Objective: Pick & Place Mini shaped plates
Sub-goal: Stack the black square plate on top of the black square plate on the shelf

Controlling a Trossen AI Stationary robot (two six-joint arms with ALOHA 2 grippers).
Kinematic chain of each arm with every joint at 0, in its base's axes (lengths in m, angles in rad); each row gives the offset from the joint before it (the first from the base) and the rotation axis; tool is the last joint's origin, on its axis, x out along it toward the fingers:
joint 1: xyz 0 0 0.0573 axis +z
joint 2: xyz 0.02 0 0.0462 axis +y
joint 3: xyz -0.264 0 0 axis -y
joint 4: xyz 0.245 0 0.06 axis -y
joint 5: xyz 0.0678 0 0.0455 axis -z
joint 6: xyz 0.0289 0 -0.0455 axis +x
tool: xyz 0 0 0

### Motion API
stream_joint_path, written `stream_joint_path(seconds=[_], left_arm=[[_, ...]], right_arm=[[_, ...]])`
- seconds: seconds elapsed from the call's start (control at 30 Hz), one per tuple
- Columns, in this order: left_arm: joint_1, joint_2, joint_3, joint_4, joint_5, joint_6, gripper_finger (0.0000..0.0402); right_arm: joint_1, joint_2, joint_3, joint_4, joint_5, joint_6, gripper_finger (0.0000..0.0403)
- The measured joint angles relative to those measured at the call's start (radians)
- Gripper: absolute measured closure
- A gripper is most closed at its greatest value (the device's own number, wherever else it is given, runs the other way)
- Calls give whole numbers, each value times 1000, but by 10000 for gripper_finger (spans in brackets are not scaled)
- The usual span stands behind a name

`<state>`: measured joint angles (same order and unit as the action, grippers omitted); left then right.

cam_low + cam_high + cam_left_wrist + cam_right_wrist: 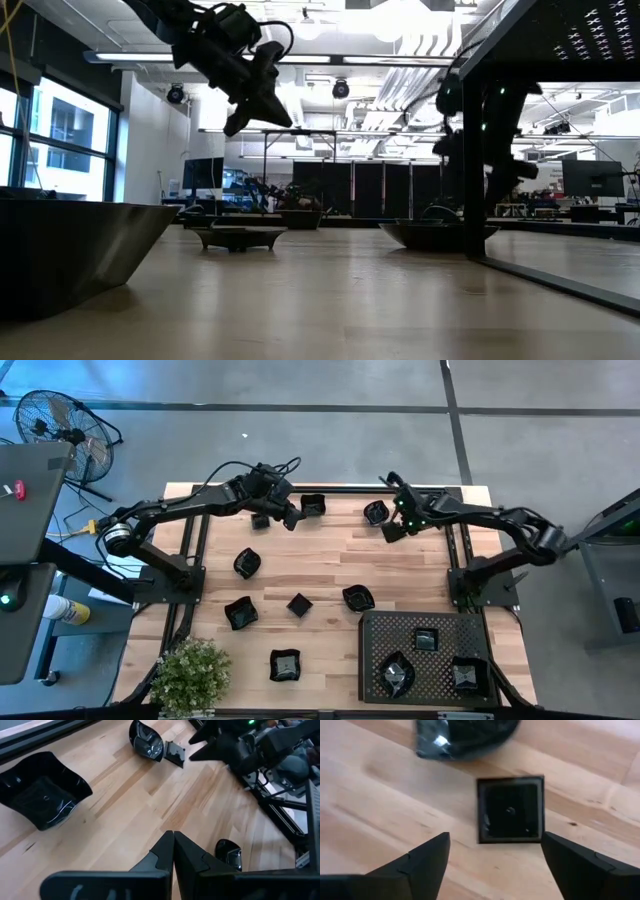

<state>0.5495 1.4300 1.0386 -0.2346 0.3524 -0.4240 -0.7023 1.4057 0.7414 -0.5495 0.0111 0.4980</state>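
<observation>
Small glossy black mini plates lie scattered on the wooden table. My right gripper (392, 530) is open near the far edge, over a small square plate (510, 810) that lies flat between and ahead of its fingers, untouched. A roundish plate (465, 735) sits just beyond it. My left gripper (297, 520) is shut and raised above the table (255, 100), holding nothing. A wavy-edged plate (42, 790) and a dish (260, 520) lie near it. Other plates (247, 563) (300, 604) (358, 598) rest mid-table.
A large black perforated tray (380, 630) sits at the near right corner with three plates in it. A potted plant (190, 675) stands at the near left edge. More plates (240, 612) (285, 665) lie toward the near side. Bare wood lies mid-table between the arms.
</observation>
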Motion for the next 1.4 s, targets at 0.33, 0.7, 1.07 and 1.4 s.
stream_joint_path(seconds=[0.33, 0.7, 1.07, 1.4], left_arm=[[0, 0, 0, -1, -3, 0, 396], [0, 0, 0, -4, -4, 0, 396], [0, 0, 0, -4, -7, 0, 396], [0, 0, 0, -4, -6, 0, 396]], right_arm=[[3, 126, 0, 117, 84, -14, 68], [-5, 186, 2, 154, 52, -7, 99], [-5, 177, 1, 151, 35, 1, 165], [-4, 121, 0, 143, -29, 0, 182]])
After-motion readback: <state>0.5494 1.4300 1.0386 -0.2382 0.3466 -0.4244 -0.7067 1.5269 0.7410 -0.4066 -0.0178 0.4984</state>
